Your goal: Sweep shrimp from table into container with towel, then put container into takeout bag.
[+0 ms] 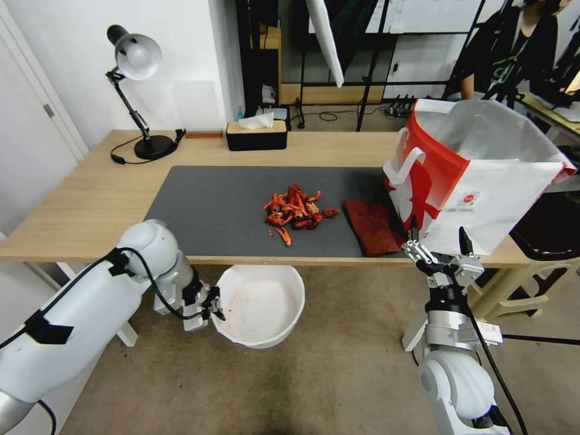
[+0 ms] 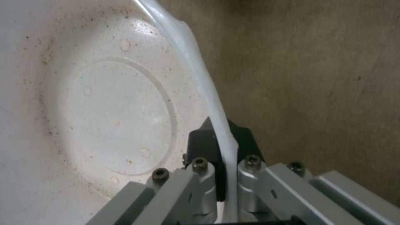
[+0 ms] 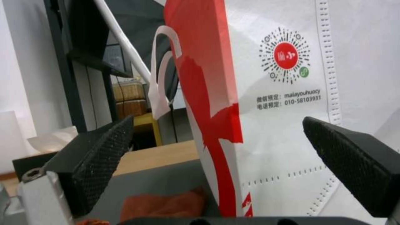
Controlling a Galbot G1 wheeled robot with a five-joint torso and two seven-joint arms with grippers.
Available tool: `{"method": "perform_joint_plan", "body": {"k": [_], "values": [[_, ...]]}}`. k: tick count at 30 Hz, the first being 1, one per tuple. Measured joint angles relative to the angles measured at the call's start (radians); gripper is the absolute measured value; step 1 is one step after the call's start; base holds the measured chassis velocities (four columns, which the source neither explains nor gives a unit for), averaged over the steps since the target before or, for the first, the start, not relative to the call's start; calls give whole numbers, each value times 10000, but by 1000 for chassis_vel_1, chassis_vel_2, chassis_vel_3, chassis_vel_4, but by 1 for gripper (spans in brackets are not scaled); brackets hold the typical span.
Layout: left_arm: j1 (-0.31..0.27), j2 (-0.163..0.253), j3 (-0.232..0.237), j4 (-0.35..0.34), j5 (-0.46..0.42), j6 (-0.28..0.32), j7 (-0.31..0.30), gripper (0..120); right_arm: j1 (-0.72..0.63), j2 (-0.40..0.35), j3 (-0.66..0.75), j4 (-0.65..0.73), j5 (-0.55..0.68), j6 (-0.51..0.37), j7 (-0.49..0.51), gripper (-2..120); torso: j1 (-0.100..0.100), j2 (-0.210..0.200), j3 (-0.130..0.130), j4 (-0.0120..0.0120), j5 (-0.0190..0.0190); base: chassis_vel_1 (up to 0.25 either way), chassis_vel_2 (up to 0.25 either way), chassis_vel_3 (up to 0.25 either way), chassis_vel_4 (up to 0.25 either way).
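From the head camera I see the shrimp [image 1: 294,211] heaped on the grey mat [image 1: 217,205] near the middle of the desk [image 1: 78,199]. The towel [image 1: 374,226] lies flat on the mat just to their right, its far edge against the foot of the bag [image 1: 477,175], which stands upright at the desk's right end with its mouth open. My left gripper [image 1: 208,305] sits below the desk's front edge, clamped on the left rim of the bowl [image 1: 260,305]; the bowl hangs under the edge, roughly beneath the shrimp. My right gripper [image 1: 438,244] points up in front of the bag's near corner, jaws spread, holding nothing. A lamp [image 1: 136,66] and a tissue box [image 1: 256,134] stand along the back of the desk.

On the left wrist camera the jaws are closed tight on the bowl's [image 2: 117,103] thin rim, one pad [image 2: 202,143] inside and one outside.

On the right wrist camera my jaws stand wide apart and empty, with the bag [image 3: 275,118] between and beyond the pads [image 3: 102,156]. The towel [image 3: 167,203] shows low down at the bag's base.
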Motion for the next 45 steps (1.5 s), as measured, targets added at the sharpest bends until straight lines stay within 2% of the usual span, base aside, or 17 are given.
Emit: {"method": "perform_joint_plan", "body": {"k": [9,21,31,45], "values": [[-200,-85,172,249,13,0,0,0,524,-50,-221,-383,-41,-364,159,100,0,0,1,3,-1,0,0,0,0],[-27,-217,151,115,87,0,0,0,1823,-321,-1403,-1297,-19,-1261,720,100,0,0,1,5,0,0,0,0,0],[-50,-301,104,122,129,3,0,0,1194,-24,-1876,-918,-357,-1069,603,100,-2,0,1,-2,-2,0,0,0,0],[240,-398,-16,164,156,3,1,0,2339,-293,-2343,-1481,-109,-1780,1070,100,-2,0,1,3,-1,0,0,0,0]]}}
